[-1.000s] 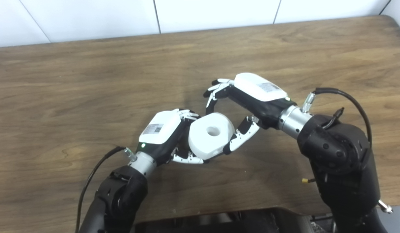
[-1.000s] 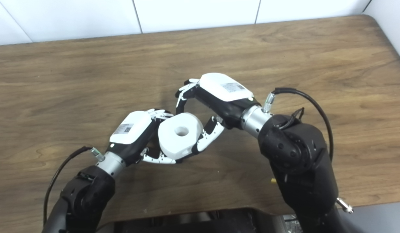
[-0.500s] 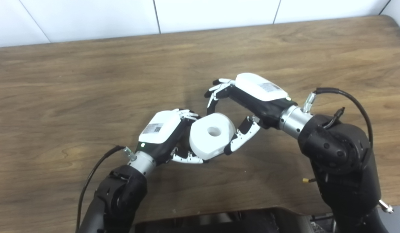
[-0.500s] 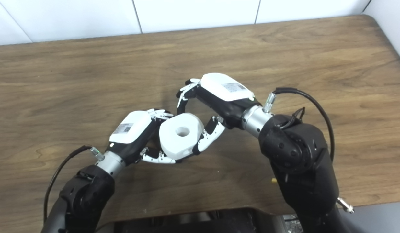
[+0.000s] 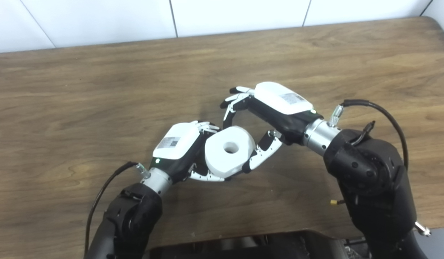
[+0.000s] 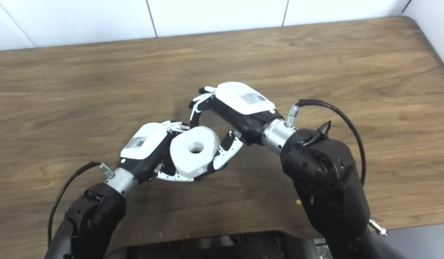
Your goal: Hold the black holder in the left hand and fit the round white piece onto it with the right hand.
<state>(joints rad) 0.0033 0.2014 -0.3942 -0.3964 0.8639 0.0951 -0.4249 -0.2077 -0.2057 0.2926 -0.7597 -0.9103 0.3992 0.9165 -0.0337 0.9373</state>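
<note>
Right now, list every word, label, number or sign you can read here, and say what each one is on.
Nothing here can be read.
Label on the back of the left hand: print and a code square, too blurred to read.
Label on the back of the right hand: grey print, too small to read.
Round white piece: no marking visible.

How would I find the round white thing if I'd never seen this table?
Look at the middle of the wooden table, where the left hand and right hand meet. Between them sits the white piece: a thick ring with a hole through it.
</note>
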